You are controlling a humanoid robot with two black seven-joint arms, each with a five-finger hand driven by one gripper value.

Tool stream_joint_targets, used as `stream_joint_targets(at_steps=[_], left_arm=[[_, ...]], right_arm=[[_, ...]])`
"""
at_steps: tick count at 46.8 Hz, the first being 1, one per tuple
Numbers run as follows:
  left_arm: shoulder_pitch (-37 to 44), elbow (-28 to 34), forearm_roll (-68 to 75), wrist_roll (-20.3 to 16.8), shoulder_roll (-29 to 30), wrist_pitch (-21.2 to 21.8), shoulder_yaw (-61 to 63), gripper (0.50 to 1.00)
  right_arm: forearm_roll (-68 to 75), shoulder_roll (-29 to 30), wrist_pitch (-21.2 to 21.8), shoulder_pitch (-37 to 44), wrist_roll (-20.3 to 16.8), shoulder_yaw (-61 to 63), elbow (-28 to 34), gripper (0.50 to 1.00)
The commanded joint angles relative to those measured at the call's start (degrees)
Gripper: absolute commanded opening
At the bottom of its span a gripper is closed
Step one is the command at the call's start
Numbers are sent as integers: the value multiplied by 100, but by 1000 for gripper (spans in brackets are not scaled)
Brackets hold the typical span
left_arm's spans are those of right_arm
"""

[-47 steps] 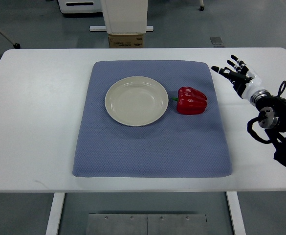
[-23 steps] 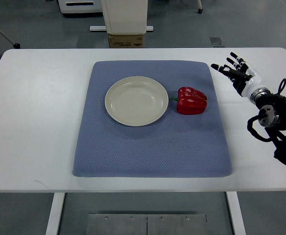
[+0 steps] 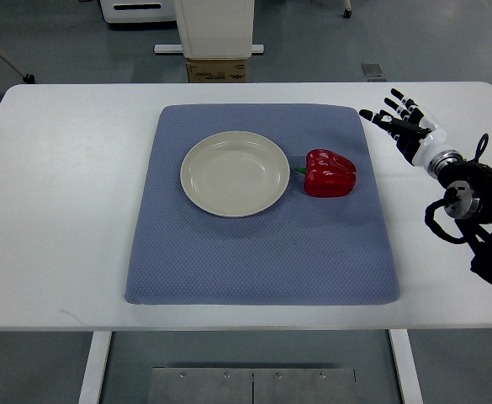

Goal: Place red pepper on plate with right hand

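I work in a lab: white table (image 3: pixel 60 210), grey floor (image 3: pixel 52 42), equipment base (image 3: pixel 212 34) at top centre.

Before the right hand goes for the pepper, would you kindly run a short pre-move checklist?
1. Right hand holds nothing, fingers spread: ok.
2. Red pepper lies exposed on the blue mat, beside the plate: ok.
3. Plate has nothing on it: ok.
4. Nothing lies between hand and pepper: ok.
5. Hand at the pepper: not ok, it is off the mat's right edge.
6. Left arm position: cannot tell, out of view.

Red pepper (image 3: pixel 330 172), cream plate (image 3: pixel 235 173), blue mat (image 3: pixel 262 252)
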Motion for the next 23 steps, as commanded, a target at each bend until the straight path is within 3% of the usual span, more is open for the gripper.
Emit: stream_joint_targets(at_steps=[1, 23], left_arm=[[0, 0, 0, 1, 0, 0, 0, 1000], [0, 0, 0, 1, 0, 0, 0, 1000]], right_arm=[[0, -9, 45, -1, 5, 0, 0, 1000], [0, -17, 107, 8, 23, -9, 0, 1000]])
